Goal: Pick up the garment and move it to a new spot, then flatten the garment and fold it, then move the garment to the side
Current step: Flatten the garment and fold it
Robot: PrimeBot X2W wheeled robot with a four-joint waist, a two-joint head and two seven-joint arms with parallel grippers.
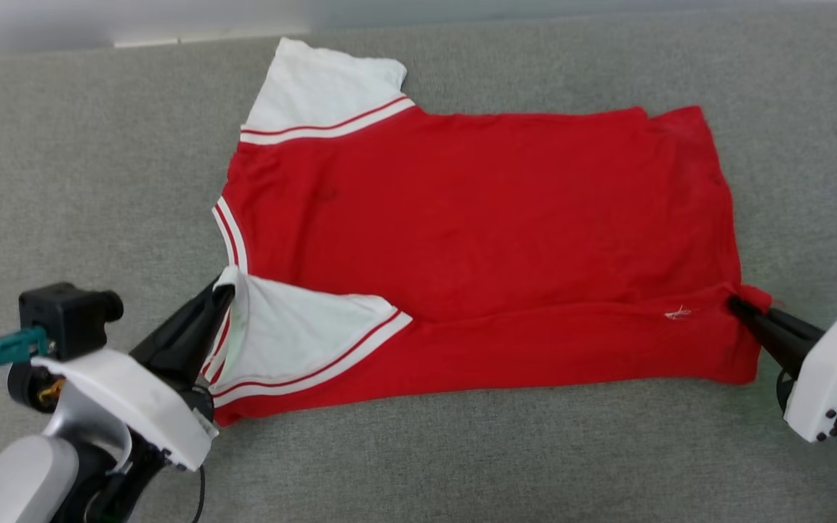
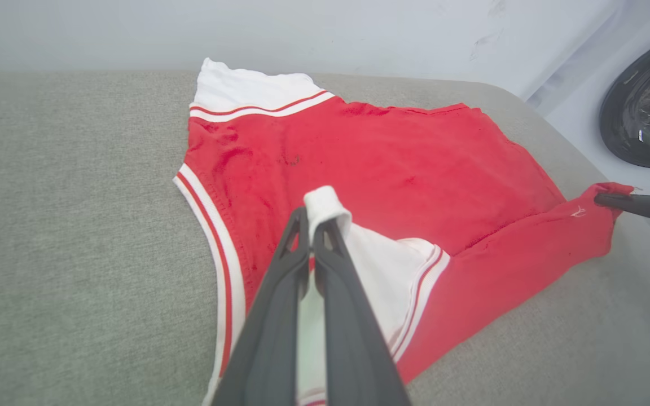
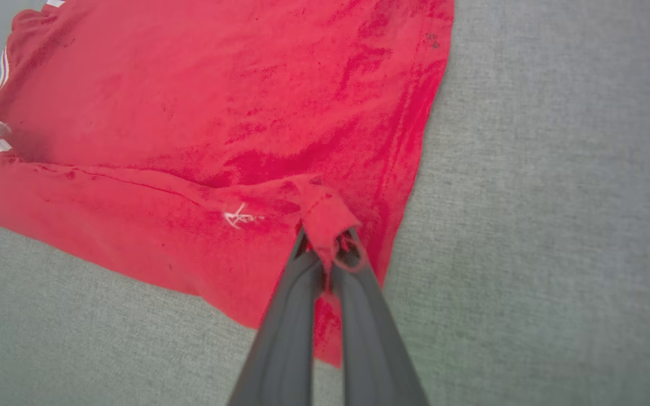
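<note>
The red jersey [image 1: 476, 218] lies lengthwise between the arms: left gripper [image 1: 224, 292] clamps its near sleeve [image 1: 302, 319], right gripper [image 1: 734, 302] its hem corner [image 1: 758, 294].

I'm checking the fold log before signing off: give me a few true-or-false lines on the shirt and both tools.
The shirt lies on a gray surface. True.
The left tool is shut on a white sleeve. True.
The right tool hangs open above the shirt. False: it is shut on the red hem corner.
The shirt's number faces up. False: plain red cloth shows on top.
</note>
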